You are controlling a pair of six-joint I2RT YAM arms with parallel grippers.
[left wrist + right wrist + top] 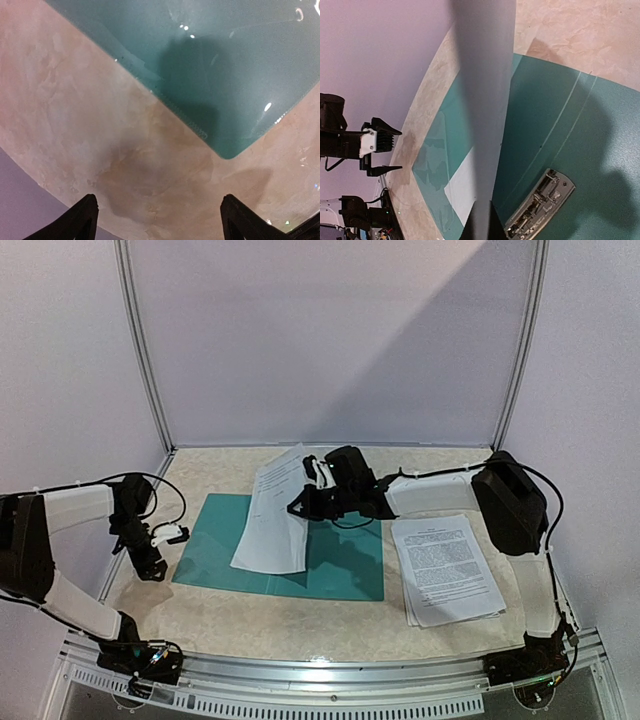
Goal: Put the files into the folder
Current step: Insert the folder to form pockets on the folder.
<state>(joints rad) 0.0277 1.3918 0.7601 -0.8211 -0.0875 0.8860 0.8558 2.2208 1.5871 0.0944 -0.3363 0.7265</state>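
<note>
One white printed paper sheet (275, 520) is dangling from the right end effector (481, 227), which is pinching it tight near the middle of its right edge. The flat teal-green rectangular folder (340, 560) is lying open on the mottled beige desk (300, 625), and the sheet is sloping down over the folder's left half. Its near end looks to be resting on the teal cover, though I cannot tell for sure.

The sheet's long axis is running far-to-near, tilted a little off square, and it is crossing the folder's long axis, which runs left-to-right. The small silver metal clip (540, 202) is sitting on the folder just to the right of the pinched sheet, so the paper is hanging left of the clip.

The left end effector (178, 533) is hovering just off the folder's left edge with fingers spread wide and holding nothing. It is the nearer one to that edge and its rounded near-left corner. The remaining stack of white printed sheets (445, 570) is waiting just right of the folder. My read is that laying this sheet flat and square comes next.
</note>
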